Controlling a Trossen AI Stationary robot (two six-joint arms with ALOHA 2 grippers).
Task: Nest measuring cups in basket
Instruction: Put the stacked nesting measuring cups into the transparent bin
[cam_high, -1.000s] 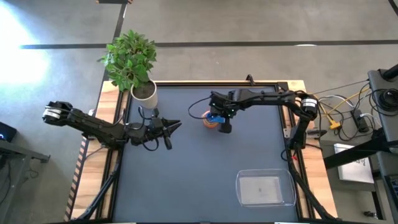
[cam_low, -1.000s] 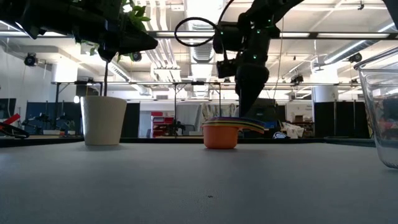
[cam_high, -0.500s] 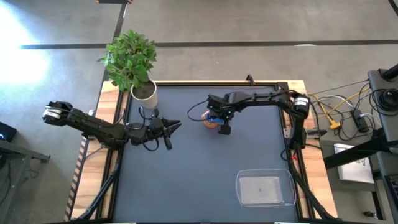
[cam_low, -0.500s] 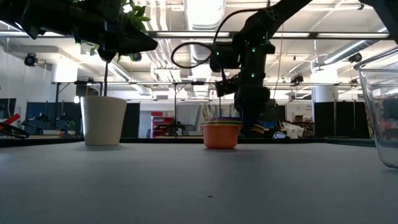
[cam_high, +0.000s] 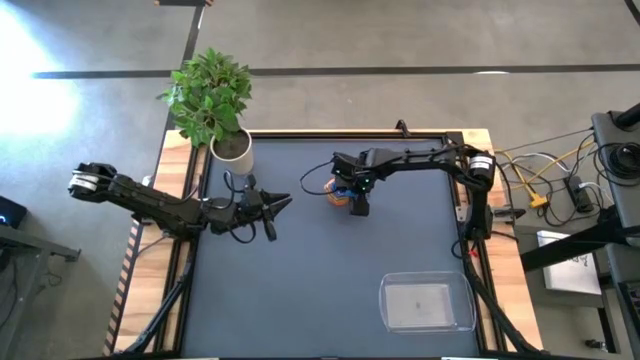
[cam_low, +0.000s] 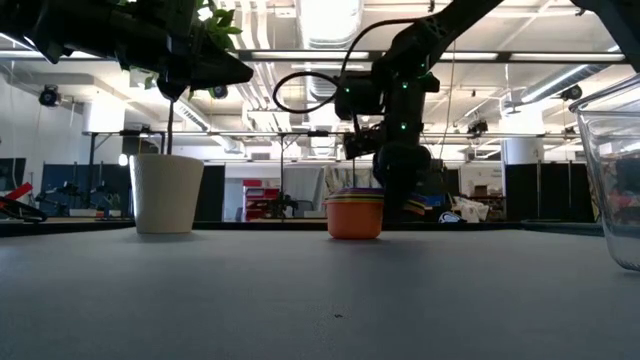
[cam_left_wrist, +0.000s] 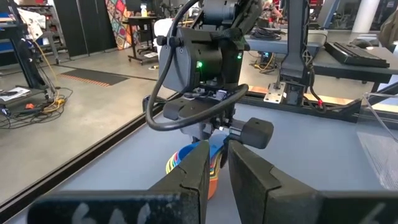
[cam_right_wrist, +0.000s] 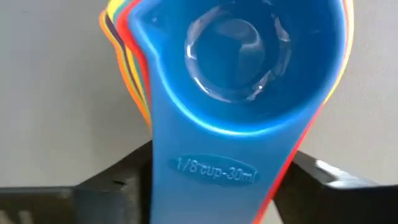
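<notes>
the measuring cups (cam_high: 340, 195) are being seen nested in one stack, standing upright on the table's far middle, well apart from the basket (cam_high: 427, 303). a blue cup (cam_right_wrist: 239, 74) marked 1/8 cup is lying on top, an orange one (cam_low: 354, 215) outermost. the clear basket is sitting near the front right corner.

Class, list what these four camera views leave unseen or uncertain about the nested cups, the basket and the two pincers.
- Measuring cups: low view shows only the outer orange cup's wall; those nested inside are hidden.
- Right wrist view: the blue cup covers the stack; only coloured edges show.
- Right pincer: high view, too small to tell whether it grips the handles.
- Basket: low view, cut off by the edge.
- Left pincer: blocks part of the stack in its own view.
</notes>
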